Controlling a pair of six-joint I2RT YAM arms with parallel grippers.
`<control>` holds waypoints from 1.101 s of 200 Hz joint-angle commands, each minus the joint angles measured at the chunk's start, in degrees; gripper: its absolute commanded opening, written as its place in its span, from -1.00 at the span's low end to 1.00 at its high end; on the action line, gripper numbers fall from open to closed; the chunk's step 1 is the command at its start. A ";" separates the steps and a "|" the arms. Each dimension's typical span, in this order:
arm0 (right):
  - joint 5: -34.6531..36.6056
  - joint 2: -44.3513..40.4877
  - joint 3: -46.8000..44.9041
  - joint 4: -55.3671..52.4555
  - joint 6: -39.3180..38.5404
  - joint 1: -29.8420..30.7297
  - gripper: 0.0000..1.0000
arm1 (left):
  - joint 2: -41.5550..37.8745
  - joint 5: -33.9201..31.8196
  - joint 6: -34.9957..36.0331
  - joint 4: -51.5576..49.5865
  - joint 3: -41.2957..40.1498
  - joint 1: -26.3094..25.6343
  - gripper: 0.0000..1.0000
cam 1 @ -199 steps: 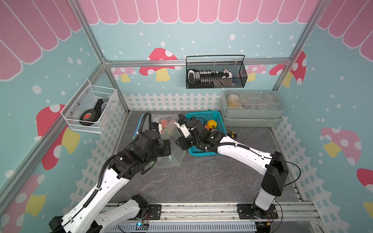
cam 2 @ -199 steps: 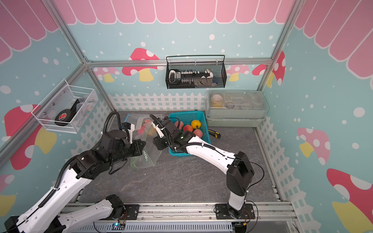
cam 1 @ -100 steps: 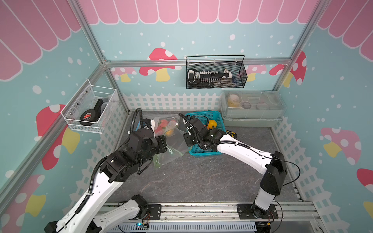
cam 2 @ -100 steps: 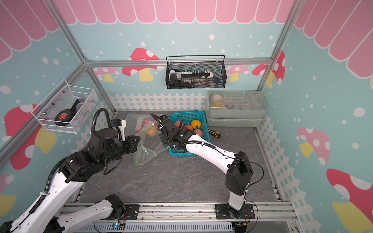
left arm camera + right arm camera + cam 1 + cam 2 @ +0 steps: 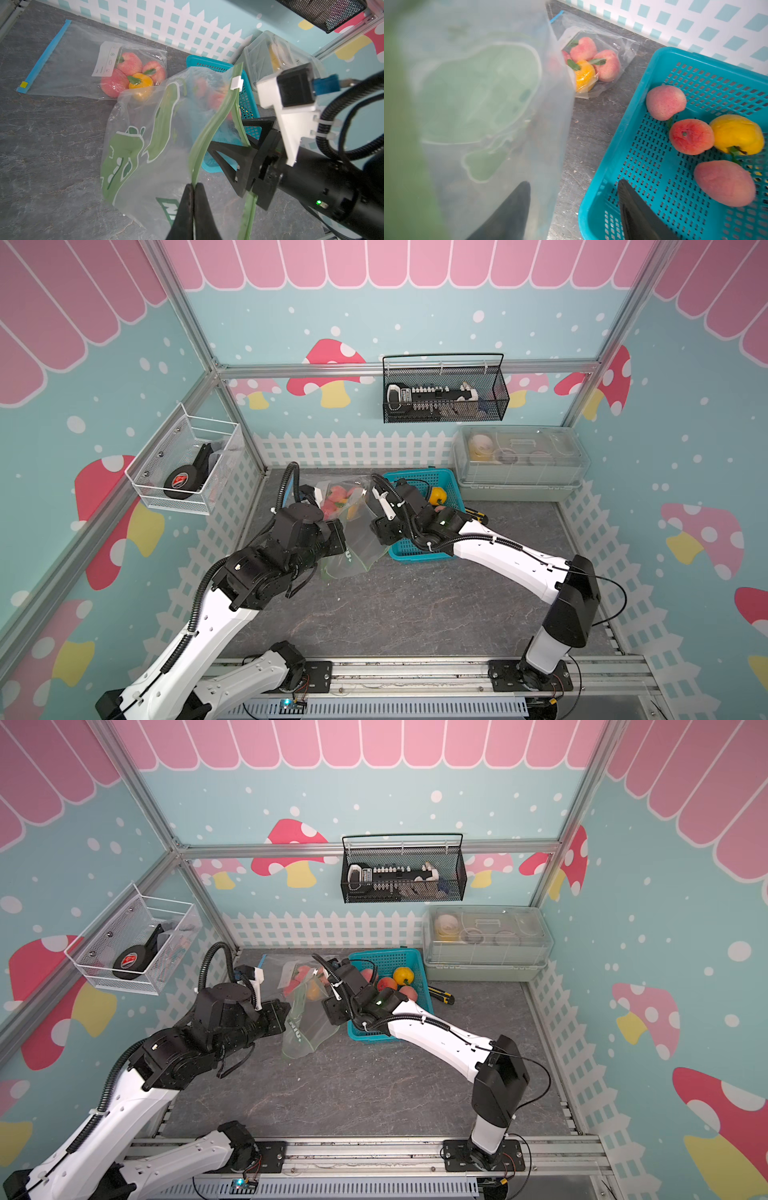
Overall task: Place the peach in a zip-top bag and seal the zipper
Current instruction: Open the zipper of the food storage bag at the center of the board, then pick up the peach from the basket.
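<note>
Left end effector (image 5: 193, 187) was pinched shut on the green zipper edge of the zip-top bag (image 5: 145, 135), holding it up over the table (image 5: 52, 135) with its mouth parted. Right end effector (image 5: 573, 184) stood wide open and empty, one finger behind the bag's film and the other over the teal basket (image 5: 675, 187), where the peaches (image 5: 691, 136) lay. A second bag of fruit (image 5: 133, 70) lay flat on the table nearby.

We see clear lidded box (image 5: 523, 479) against picket fence (image 5: 353, 448). Black mesh basket (image 5: 444, 406) on wall, just above box. Yellow-black utility knife (image 5: 441, 995) on floor, near box front. White wire basket (image 5: 149, 472) holding black tape roll (image 5: 180, 483), well apart from box.
</note>
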 commanded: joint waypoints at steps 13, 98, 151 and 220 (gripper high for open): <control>-8.12 -6.99 -4.62 8.30 -1.33 -1.09 0.45 | 1.34 1.28 0.33 -1.01 -0.31 0.40 -1.00; -7.68 -16.22 -14.66 13.23 0.45 -10.16 0.52 | 3.49 3.34 1.00 -1.04 1.34 0.34 -1.00; -6.37 -9.09 -12.27 4.64 -5.05 -19.76 0.51 | 3.82 2.70 1.09 -1.04 2.15 0.36 -1.00; 2.34 5.52 -4.05 -1.35 -8.50 -23.49 0.45 | 3.65 2.08 1.50 -1.04 2.41 0.39 -1.00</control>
